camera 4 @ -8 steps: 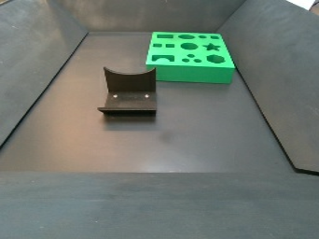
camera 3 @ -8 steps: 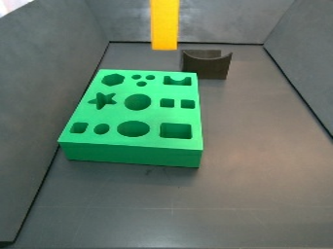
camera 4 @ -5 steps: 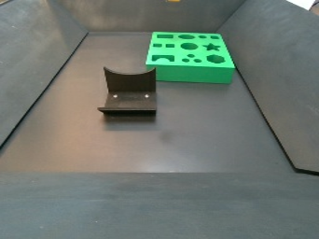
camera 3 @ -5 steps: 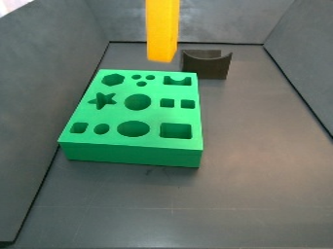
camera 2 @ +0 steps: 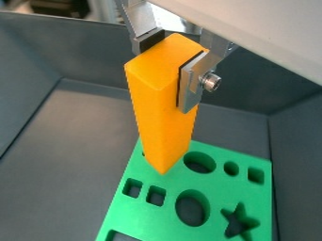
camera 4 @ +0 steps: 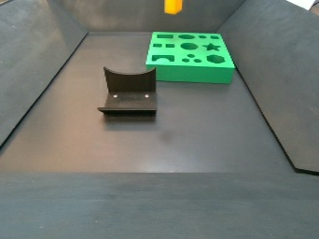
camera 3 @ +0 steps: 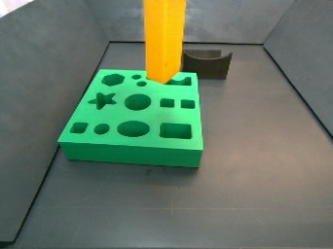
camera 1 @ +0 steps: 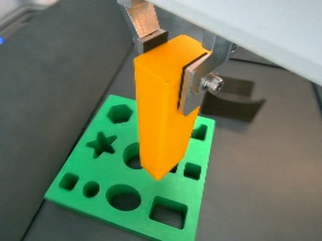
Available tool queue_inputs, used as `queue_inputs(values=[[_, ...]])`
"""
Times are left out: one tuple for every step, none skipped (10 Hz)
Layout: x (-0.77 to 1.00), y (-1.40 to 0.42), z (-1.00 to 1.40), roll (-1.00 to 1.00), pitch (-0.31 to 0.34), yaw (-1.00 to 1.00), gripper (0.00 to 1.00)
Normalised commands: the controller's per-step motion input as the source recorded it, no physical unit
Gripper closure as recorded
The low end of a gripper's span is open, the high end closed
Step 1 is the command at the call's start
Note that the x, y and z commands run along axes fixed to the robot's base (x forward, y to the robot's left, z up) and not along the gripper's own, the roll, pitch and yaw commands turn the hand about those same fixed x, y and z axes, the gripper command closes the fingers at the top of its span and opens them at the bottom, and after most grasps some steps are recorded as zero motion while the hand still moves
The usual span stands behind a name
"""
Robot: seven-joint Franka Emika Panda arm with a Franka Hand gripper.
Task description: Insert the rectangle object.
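Note:
My gripper (camera 1: 170, 61) is shut on the top of the rectangle object (camera 1: 161, 113), a long plain orange-yellow bar, and holds it upright; both wrist views show this (camera 2: 168, 58). The silver fingers (camera 2: 189, 80) clamp its two opposite faces. The bar (camera 2: 157, 113) hangs over the green block with shaped holes (camera 1: 75, 162), (camera 2: 126, 216). In a side view the bar (camera 3: 164, 39) ends just above the far part of the block (camera 3: 130, 154). In a side view only the bar's lower tip (camera 4: 173, 6) shows, above the block (camera 4: 187, 77). The gripper is out of both side views.
The dark fixture, a small U-shaped holder (camera 3: 205, 61), stands on the floor behind the block, and it shows in a side view (camera 4: 129, 91) and in a wrist view (camera 1: 239, 99). Dark sloped walls (camera 3: 306, 97) ring the floor.
The bar has come down over the green block's far part. Its lower tip has entered the side view where it did not show before. The block and fixture have not moved.

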Motion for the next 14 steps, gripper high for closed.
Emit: queue_inputs(values=[[0.0, -0.07, -0.29, 0.05, 0.0, -1.0, 1.0], [0.0, -0.07, -0.29, 0.05, 0.0, -1.0, 1.0], [0.0, -0.1, -0.23, 0.03, 0.0, -1.0, 1.0], [0.0, -0.11, -0.21, 0.02, 0.0, -1.0, 1.0], [0.0, -0.11, -0.21, 0.02, 0.0, -1.0, 1.0], [0.02, -0.17, -0.09, 0.0, 0.0, -0.96, 1.0], [0.08, -0.17, -0.14, 0.0, 0.0, -0.92, 1.0], [0.17, -0.19, -0.27, 0.05, 0.0, -0.83, 1.0], [0.13, -0.18, -0.31, 0.07, -0.006, -0.87, 1.0], [0.09, -0.17, -0.31, 0.06, -0.011, -0.9, 1.0], [0.04, -0.16, -0.3, 0.06, -0.011, -0.95, 1.0], [0.03, -0.16, -0.3, 0.06, -0.01, -0.95, 1.0], [0.03, -0.16, -0.29, 0.05, -0.01, -0.95, 1.0], [0.04, -0.19, -0.07, 0.0, 0.0, -0.94, 1.0]])
